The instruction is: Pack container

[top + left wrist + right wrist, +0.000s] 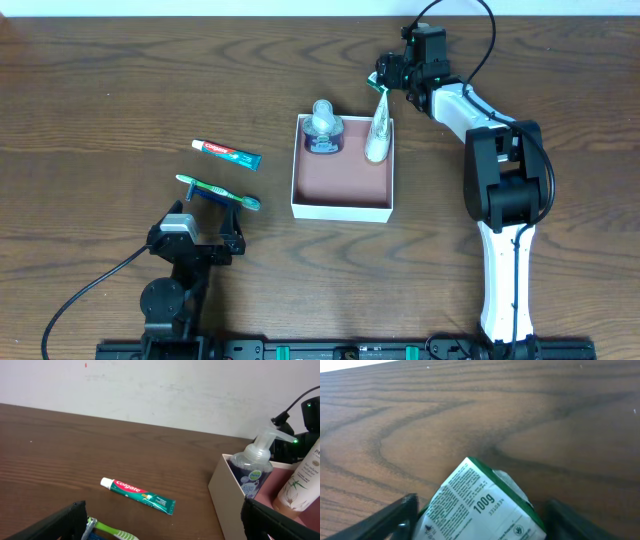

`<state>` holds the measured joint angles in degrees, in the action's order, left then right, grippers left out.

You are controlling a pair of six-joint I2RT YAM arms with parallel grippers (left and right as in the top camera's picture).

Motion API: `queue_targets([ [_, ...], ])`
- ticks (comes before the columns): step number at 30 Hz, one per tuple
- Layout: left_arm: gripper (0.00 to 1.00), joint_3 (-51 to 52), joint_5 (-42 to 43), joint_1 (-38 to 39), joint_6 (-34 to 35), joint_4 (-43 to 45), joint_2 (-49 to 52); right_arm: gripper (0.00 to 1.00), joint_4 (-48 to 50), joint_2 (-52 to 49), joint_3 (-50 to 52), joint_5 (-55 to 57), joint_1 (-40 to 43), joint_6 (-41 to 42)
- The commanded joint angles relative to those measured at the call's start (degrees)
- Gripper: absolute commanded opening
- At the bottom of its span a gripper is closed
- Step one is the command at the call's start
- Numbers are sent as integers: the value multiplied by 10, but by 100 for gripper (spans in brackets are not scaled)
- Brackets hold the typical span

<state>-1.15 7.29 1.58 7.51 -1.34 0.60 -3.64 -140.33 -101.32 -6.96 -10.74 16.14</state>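
Dark wood-grain table [100, 80] fills the overhead view, and the container [340, 210] sits near its middle, white walls outside, pink-brown inside. Two things already stand along its far wall: a clear pump bottle [323, 128] in the left corner and a white tube [378, 135] leaning in the right one. The right gripper [385, 85] hangs just beyond that far right corner, at the tube's upper end. In its wrist view a printed green-and-white box sits between the two fingers, which stand wide, one to each side. Whether they press on the box or merely straddle it cannot be told. The left gripper [197, 238] is spread apart with nothing between its fingers, near the front left of the table. More to pack lies on that side: a green toothbrush [215, 188] just ahead of the left gripper, a blue razor beside it and a toothpaste tube [227, 152] a little farther out, all well apart from the container and to its left. Each lies with its long axis running left to right, slanting slightly nearer toward the container. The left arm is plainly the nearer one, and the toothbrush seems the likely next pick. Its handle lies crosswise to the arm's reach, so the fingers would probably close across its narrow width before carrying it rightward over the container's left wall.
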Motion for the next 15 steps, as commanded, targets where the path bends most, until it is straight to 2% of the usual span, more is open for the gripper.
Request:
queue_targets([
  [1, 98, 9, 7, -3, 1, -21, -3, 70, -35, -36, 18, -5, -3, 21],
  [6, 98, 9, 7, -3, 1, -21, -3, 61, -54, -36, 18, 17, -3, 20],
  [15, 98, 9, 7, -3, 1, -21, -3, 59, -107, -36, 18, 87, 11, -36],
])
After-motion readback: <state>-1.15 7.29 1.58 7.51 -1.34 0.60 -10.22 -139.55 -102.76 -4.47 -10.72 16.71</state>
